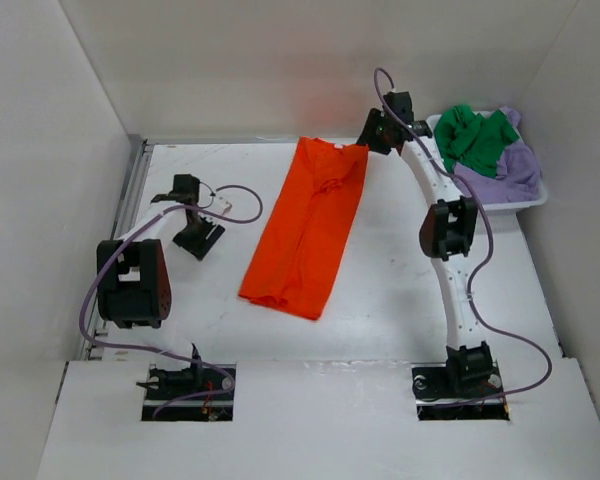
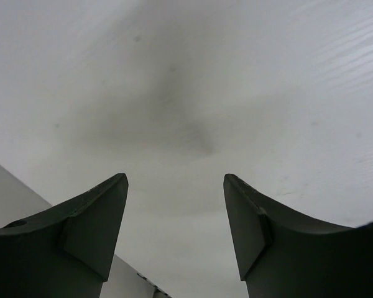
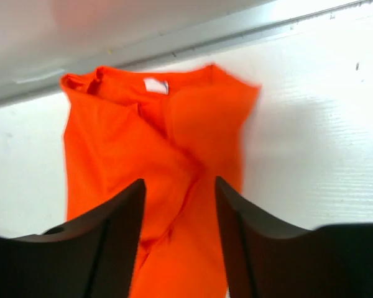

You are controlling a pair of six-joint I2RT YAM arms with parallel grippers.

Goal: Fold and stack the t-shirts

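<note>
This looks like a robotics lab test cell rather than a home: a flat white tabletop boxed in by plain white wall panels. A black-jointed left robot arm and a white-linked right robot arm are bolted into cutouts at its near edge. Thin lavender cables trail from them, and there is possibly a metal rail along the left side.
</note>
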